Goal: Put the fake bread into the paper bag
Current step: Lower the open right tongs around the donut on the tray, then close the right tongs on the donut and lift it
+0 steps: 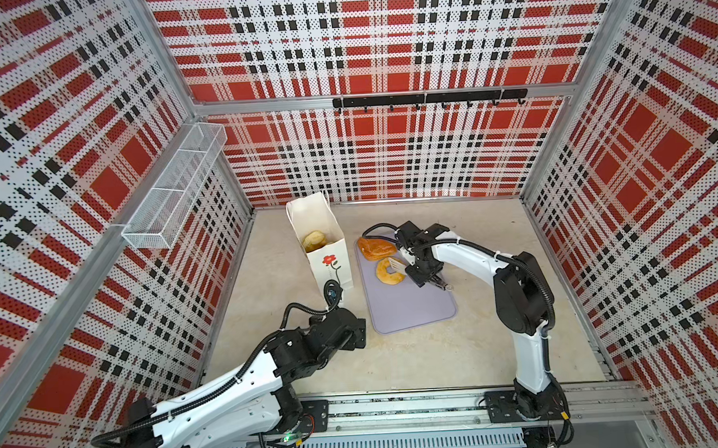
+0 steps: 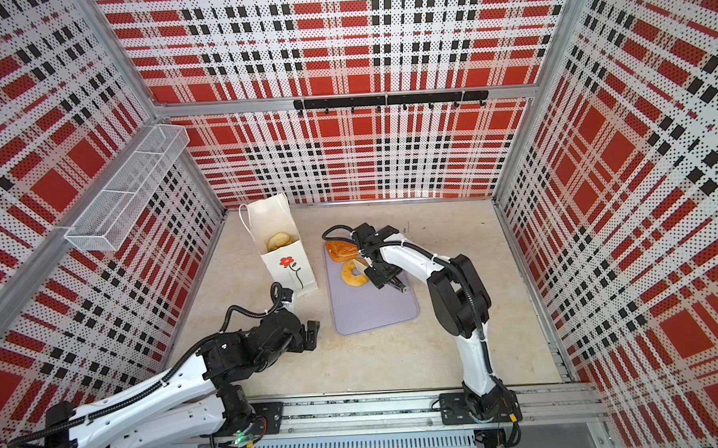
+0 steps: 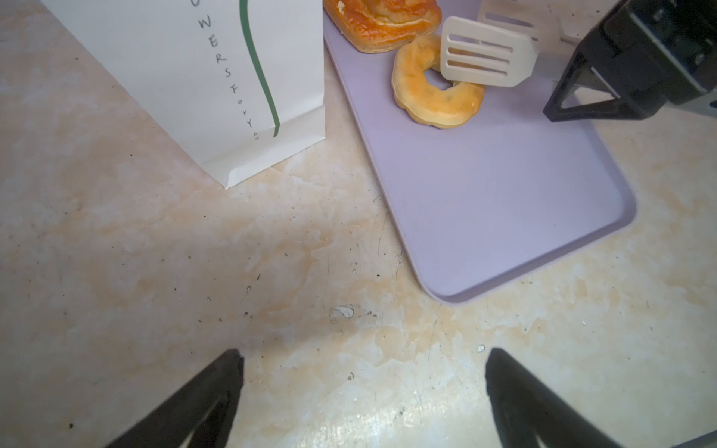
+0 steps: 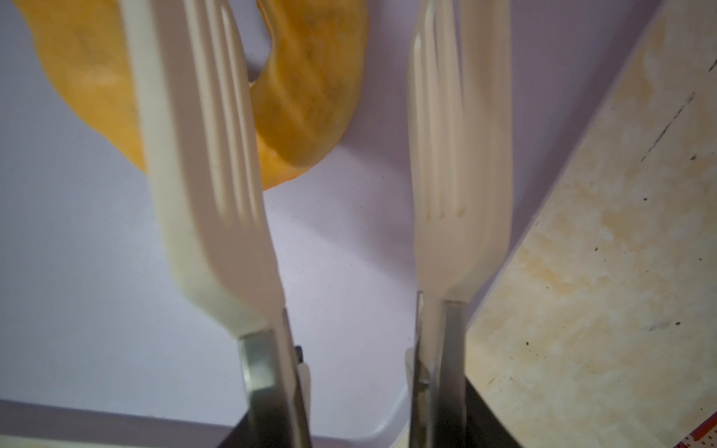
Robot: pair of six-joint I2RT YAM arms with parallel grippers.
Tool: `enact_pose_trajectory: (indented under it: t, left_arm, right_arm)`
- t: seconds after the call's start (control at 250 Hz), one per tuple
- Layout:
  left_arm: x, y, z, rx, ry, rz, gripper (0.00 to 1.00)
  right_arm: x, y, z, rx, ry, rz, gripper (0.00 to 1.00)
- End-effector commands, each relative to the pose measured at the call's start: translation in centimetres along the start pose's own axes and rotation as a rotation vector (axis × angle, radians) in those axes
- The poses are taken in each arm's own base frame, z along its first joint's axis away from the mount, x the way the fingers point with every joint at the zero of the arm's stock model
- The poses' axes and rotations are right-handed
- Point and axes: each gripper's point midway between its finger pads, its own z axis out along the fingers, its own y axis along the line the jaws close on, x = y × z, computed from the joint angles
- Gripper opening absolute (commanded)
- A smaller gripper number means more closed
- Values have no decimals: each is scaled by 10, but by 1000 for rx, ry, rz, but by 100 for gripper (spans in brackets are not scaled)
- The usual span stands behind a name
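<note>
The white paper bag (image 1: 330, 255) (image 2: 287, 263) (image 3: 174, 77) stands upright at the back left of the table, with a round bun (image 1: 314, 240) (image 2: 280, 240) inside. On the lilac tray (image 1: 411, 310) (image 3: 504, 194) lie a flaky square pastry (image 1: 374, 247) (image 3: 384, 19) and a ring doughnut (image 1: 388, 270) (image 2: 353, 273) (image 3: 434, 91) (image 4: 310, 97). My right gripper (image 1: 422, 273) (image 4: 361, 388) is shut on white slotted tongs (image 3: 485, 58) (image 4: 201, 155). Their blades stand apart, one over the doughnut's ring and one beside it. My left gripper (image 2: 312, 333) (image 3: 362, 355) hangs open over bare table in front of the bag.
The bag stands close beside the tray's left edge. A white wire basket (image 1: 173, 191) hangs on the left wall and a black hook rail (image 1: 426, 98) on the back wall. The arms' base rail (image 1: 398, 410) runs along the front.
</note>
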Motion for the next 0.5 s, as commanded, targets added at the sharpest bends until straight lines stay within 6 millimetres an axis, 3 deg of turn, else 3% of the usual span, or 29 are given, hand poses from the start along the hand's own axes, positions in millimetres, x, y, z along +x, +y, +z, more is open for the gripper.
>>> enact_pose_trajectory:
  t: [0.0, 0.272, 0.496]
  left_arm:
    - [-2, 0, 0, 1, -19, -15, 99]
    - [-1, 1, 0, -1, -20, -15, 99]
    - [-2, 3, -1, 0, -30, -23, 99]
  right_arm:
    - [-6, -5, 0, 23, 12, -27, 51]
    - [-7, -2, 3, 25, 55, -65, 49]
    - [-5, -2, 3, 38, 83, -95, 38]
